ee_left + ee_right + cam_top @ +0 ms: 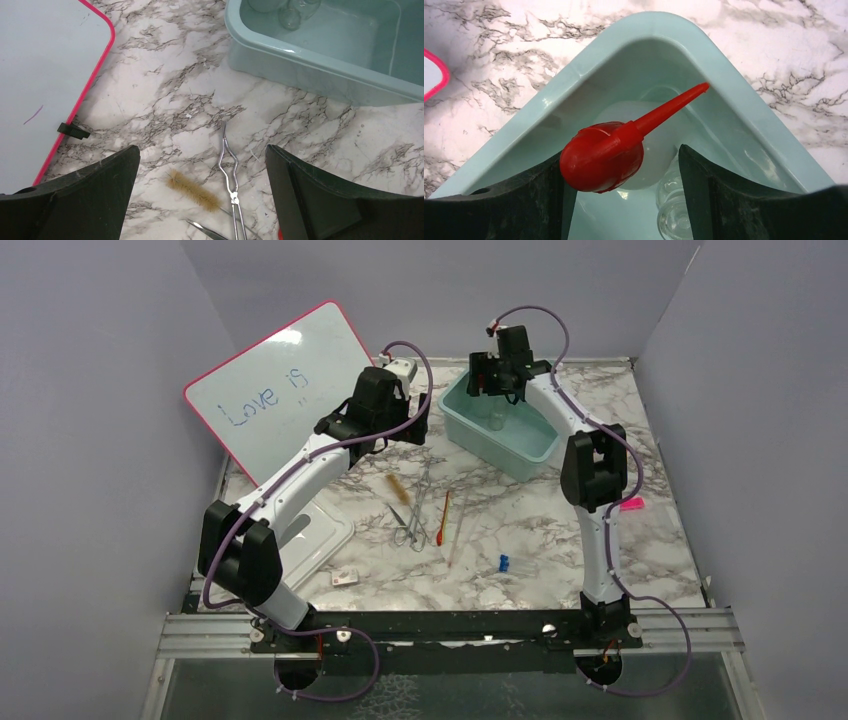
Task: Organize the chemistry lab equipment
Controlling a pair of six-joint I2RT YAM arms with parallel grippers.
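The clear squeeze bottle with its red nozzle cap [604, 157] stands in a corner of the teal bin [574, 75]. My right gripper [619, 154] is open around it; the cap is against the left finger and there is a gap at the right finger. It hovers over the bin [530, 455] in the top view [497, 390]. My left gripper [202, 150] is open and empty above the brown-bristle brush [194, 190] and the metal forceps [231, 170]. A tweezers tip [205, 230] shows below. The red stick [443, 517] lies right of the forceps [418, 502].
The pink-framed whiteboard [280, 390] leans at the back left. Clear glassware [674, 210] lies in the bin beside the bottle. A small blue piece [504, 562], a pink item [631, 504], a small block [345, 579] and a clear tray [320, 540] are on the marble table.
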